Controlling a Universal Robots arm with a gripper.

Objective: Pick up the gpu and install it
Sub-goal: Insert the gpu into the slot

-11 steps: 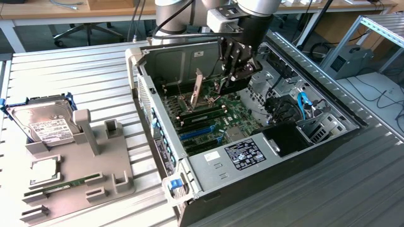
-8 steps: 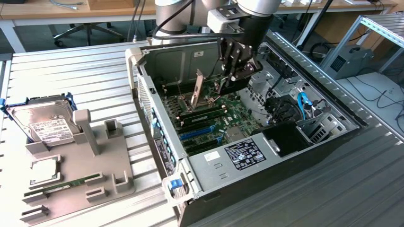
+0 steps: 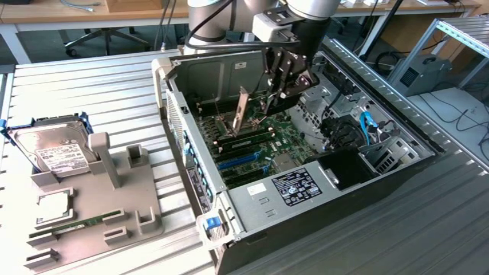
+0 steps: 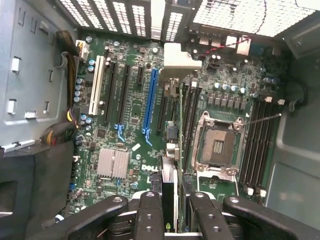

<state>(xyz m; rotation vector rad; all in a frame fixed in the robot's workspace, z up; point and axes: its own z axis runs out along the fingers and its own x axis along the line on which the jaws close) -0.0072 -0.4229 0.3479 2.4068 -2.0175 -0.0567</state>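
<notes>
Your hand is pinching the gpu on edge, inside the open computer case. Held upright, connector edge down, the card hangs over the motherboard beside the long blue slot, likely for lining up.

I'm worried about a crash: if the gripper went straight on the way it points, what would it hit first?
Likely the motherboard, by way of the gpu the gripper grips: the card hangs edge-on above it, just beside the long blue slot. The gap is hard to judge.
</notes>
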